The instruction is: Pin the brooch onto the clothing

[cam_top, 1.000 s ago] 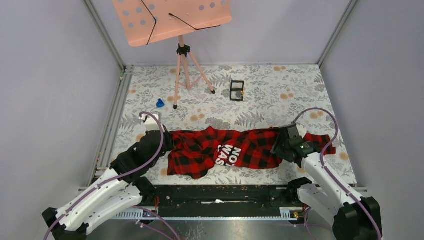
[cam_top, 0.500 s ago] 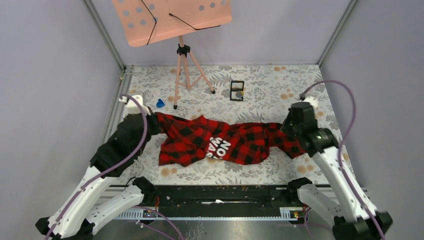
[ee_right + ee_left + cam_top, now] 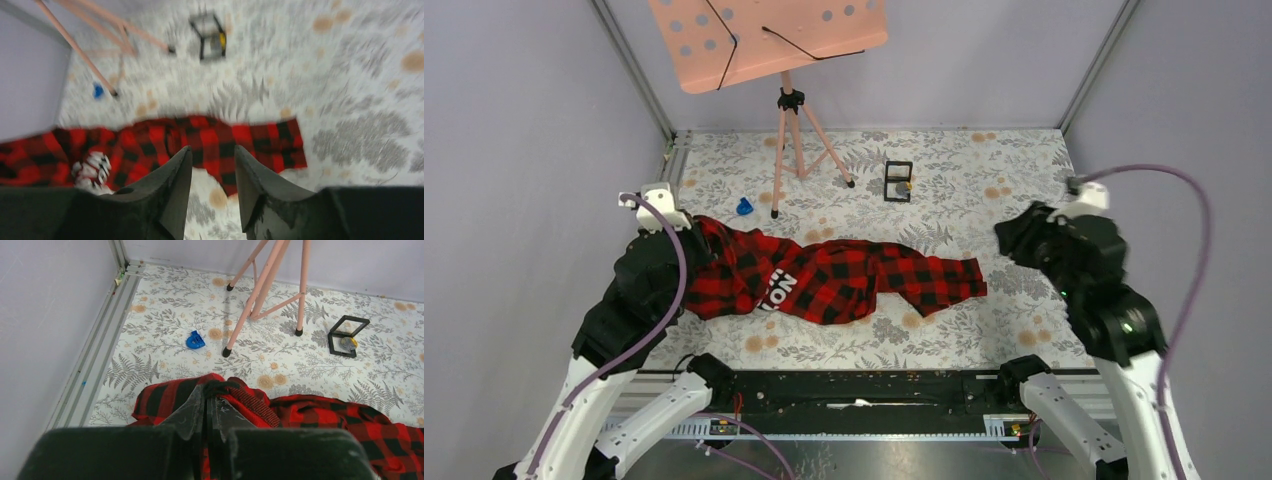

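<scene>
The clothing, a red-and-black check shirt (image 3: 844,280) with white letters (image 3: 776,290), lies stretched in a crumpled band across the floral table. My left gripper (image 3: 699,232) is shut on the shirt's left end; in the left wrist view its fingers (image 3: 209,395) pinch a fold of red cloth (image 3: 320,415). My right gripper (image 3: 1014,240) is open and empty, raised beyond the shirt's right end; the blurred right wrist view shows its jaws (image 3: 212,150) apart above the shirt (image 3: 220,137). A tiny round greyish thing (image 3: 347,343), possibly the brooch, sits in the black frame box (image 3: 898,181).
A pink music stand on a tripod (image 3: 789,100) stands at the back, its feet near the shirt's left end. A small blue object (image 3: 744,207) lies beside one foot. Grey walls and a metal rail (image 3: 656,215) bound the table.
My left gripper has dragged the shirt left and toward the back. My right gripper has let go of the shirt's right end and lifted away.
</scene>
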### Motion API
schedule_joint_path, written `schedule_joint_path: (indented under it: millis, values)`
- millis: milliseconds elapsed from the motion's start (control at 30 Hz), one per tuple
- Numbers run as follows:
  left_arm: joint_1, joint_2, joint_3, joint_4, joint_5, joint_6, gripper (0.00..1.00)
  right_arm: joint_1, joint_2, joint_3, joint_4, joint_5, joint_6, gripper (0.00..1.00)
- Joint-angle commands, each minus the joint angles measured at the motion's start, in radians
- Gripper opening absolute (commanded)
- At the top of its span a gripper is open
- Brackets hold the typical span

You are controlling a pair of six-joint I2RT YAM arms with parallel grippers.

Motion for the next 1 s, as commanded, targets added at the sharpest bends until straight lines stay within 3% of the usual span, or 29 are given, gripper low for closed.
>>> schedule_joint_path:
  millis: [0, 167, 433, 600, 967]
  values:
    - [0.006, -0.064, -0.057, 0.06, 0.031, 0.054, 0.0, -0.005, 0.101, -0.227, 0.035, -0.255, 0.049, 0.46]
    - [0.006, -0.122, -0.128, 0.108, 0.015, 0.068, 0.0, 0.011, 0.182, -0.435, 0.272, -0.48, 0.123, 0.6]
    - [0.006, -0.163, -0.223, 0.196, -0.038, 0.072, 0.0, 0.168, 0.357, -0.52, 0.476, -0.435, 0.162, 0.69]
    - [0.006, -0.185, -0.265, 0.217, -0.064, 0.076, 0.0, 0.283, 0.534, -0.505, 0.619, -0.407, 0.212, 0.68]
    - [0.025, -0.151, -0.288, 0.208, -0.038, 0.055, 0.0, 0.341, 0.869, -0.346, 0.73, -0.445, 0.215, 0.58]
